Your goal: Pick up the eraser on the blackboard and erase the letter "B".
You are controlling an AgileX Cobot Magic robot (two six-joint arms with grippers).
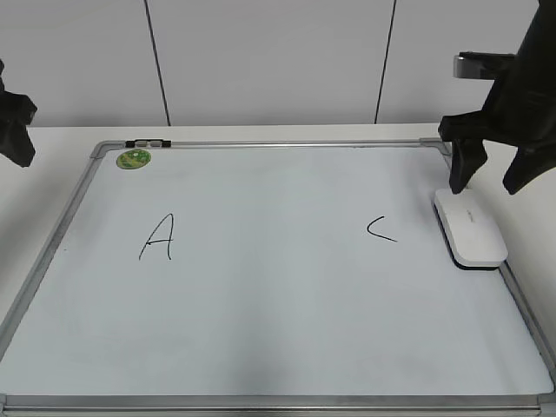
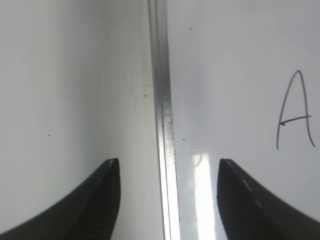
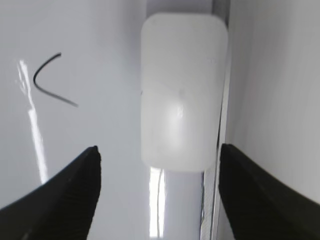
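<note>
Eraser lies flat at the right edge of the board, long side along the frame, nothing holding it. Right fingers are spread wide apart, hanging above the eraser's near end; wrist view shows the eraser centred between them but further out, not yet between the tips. Right gripper in the exterior view looks just behind the eraser but is well above it, tips touching nothing. Left fingers also apart, idle over the board's left frame, well away from the work. On the board: A at left, C just left of the eraser, green magnet top left. No B visible between A and C, gap looks clean. Step in hand, my guess: grasp or release at the eraser. To grasp well: move forward so tips straddle the short width, drop low, keep the outer tip clear of the frame, close squarely, lift flat. Bench is white.
</note>
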